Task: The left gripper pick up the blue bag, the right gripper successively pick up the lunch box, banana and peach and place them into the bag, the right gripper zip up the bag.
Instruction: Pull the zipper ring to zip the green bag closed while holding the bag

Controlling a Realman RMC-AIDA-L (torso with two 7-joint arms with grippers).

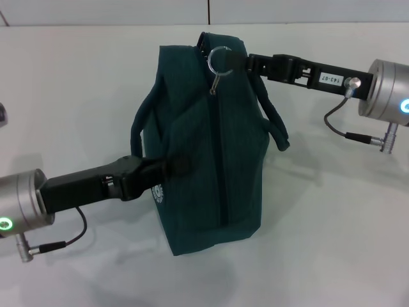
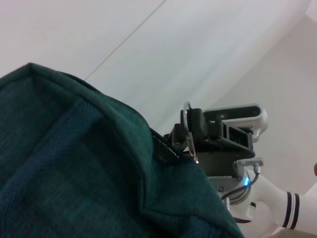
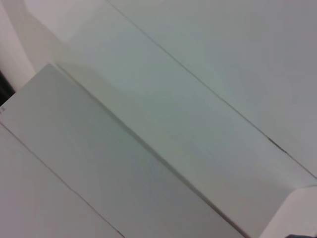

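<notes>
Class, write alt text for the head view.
A blue bag stands zipped on a white table. The left gripper grips its side, and the right gripper is at the ring zipper pull on top.

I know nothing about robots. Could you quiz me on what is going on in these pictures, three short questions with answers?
1. True or false: the blue bag stands on the white table with its zipper line looking closed.
2. Which gripper is at the metal ring zipper pull? A. left gripper B. right gripper C. neither
3. Fill in: the left gripper meets the bag at its ____ side, next to the small white logo.

Key:
1. True.
2. B: the right gripper reaches the ring at the bag's top end.
3. Left.

No lunch box, banana or peach is visible.
</notes>
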